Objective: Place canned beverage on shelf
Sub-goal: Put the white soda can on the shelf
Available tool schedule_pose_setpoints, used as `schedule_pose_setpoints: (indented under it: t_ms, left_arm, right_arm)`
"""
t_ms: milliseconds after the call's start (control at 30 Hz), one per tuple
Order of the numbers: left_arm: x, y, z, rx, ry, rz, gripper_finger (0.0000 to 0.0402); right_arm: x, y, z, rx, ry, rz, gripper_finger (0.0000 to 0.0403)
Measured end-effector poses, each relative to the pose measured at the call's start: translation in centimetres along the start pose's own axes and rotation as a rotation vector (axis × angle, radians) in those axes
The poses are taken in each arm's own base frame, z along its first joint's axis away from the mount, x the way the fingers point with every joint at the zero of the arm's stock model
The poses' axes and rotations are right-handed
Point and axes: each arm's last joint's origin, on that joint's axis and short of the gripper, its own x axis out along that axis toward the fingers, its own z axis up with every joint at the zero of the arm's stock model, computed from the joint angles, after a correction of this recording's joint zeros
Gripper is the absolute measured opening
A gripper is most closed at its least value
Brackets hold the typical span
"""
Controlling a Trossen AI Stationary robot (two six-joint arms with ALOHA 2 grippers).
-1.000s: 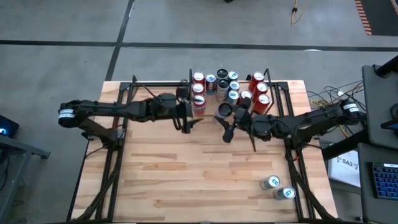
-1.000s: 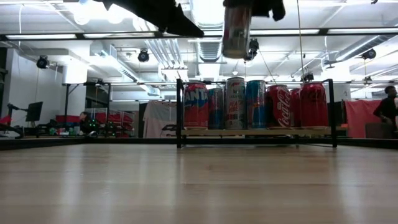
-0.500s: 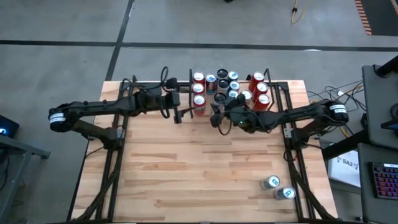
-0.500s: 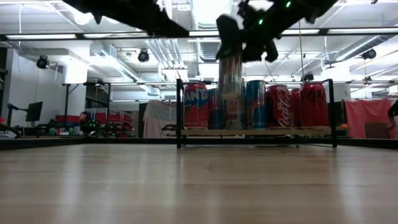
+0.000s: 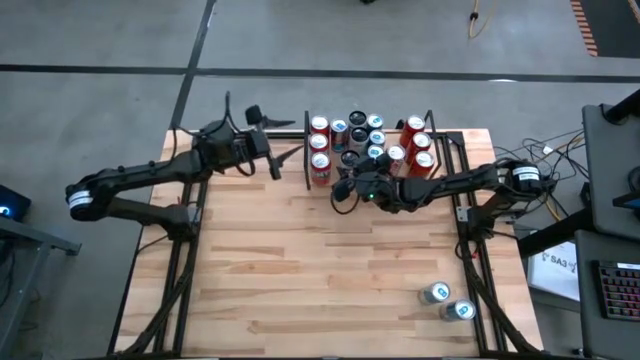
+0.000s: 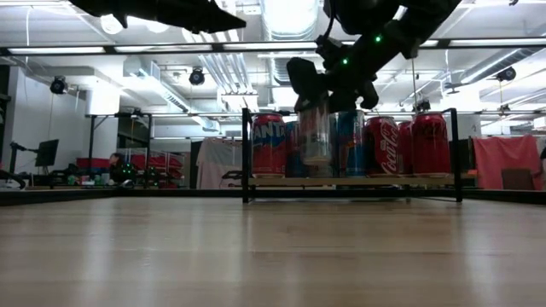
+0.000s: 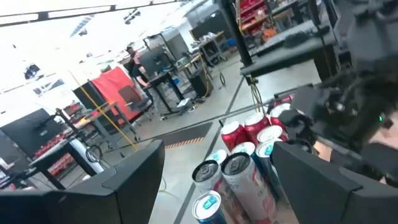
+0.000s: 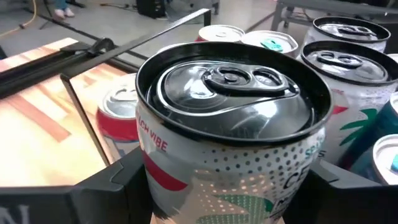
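The shelf (image 5: pixel 307 150) is a small light-wood board with black rails at the table's far edge. Several cans stand on it in rows (image 6: pixel 382 145), some red, some blue and white. My right gripper (image 5: pixel 345 188) reaches in from the table's right, shut on a white canned beverage with a black top (image 8: pixel 230 93). It holds the can at the shelf's front left part (image 6: pixel 316 136). My left gripper (image 5: pixel 288 140) stands open beside the shelf's left rail with nothing between its fingers (image 7: pixel 134 180). My right gripper pinches the can's round wall just below the top rim (image 8: pixel 155 162) between its two fingers (image 8: pixel 118 183), one on each opposite side. The fingers come nearly level from the table's right. The can stands upright, clear of the tabletop (image 6: pixel 316 158); whether it touches the shelf board I cannot tell.
Two more cans (image 5: pixel 437 293) (image 5: pixel 460 311) lie on the tabletop near the right front corner. The cans on the shelf stand close behind and to the right of the held can. The middle of the wooden tabletop (image 5: pixel 300 260) is bare. Black frame rails run along both table sides.
My right gripper has carried the can toward the far edge and the shelf's left part and has sunk; the can has come from above the shelf cans' tops down to their level. My left gripper has drawn back from the shelf toward the table's far left corner.
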Motion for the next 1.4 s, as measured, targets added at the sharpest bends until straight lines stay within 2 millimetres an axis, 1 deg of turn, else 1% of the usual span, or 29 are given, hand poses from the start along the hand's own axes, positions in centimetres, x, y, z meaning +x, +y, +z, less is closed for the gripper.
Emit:
schedule_pose_setpoints:
  t_ms: [167, 300, 567, 733, 1333, 1400]
  left_arm:
    - [0.0, 0.0, -0.4, 0.014, 0.022, 0.003, 0.0283]
    - [0.3, 0.1, -0.8, 0.024, 0.038, 0.01, 0.0283]
    - [0.8, 0.6, -1.7, 0.056, 0.065, 0.029, 0.0283]
    - [0.9, 0.8, -1.7, 0.057, 0.066, 0.041, 0.0283]
    - [0.9, 0.9, -1.6, 0.058, 0.056, 0.048, 0.0283]
    - [0.9, 0.9, -1.6, 0.058, 0.056, 0.048, 0.0283]
  right_arm:
    - [0.6, 0.0, -0.5, -0.004, 0.0, -0.037, 0.0235]
    - [0.8, 0.0, -0.9, -0.012, -0.006, -0.074, 0.0235]
    - [1.2, -0.3, -1.0, 0.032, -0.009, -0.102, 0.0235]
    - [1.4, -0.5, -0.9, 0.041, -0.024, -0.135, 0.0235]
    - [1.5, -0.7, -0.9, 0.086, -0.028, -0.146, 0.0235]
    - [1.5, -0.7, -0.9, 0.084, -0.032, -0.154, 0.024]
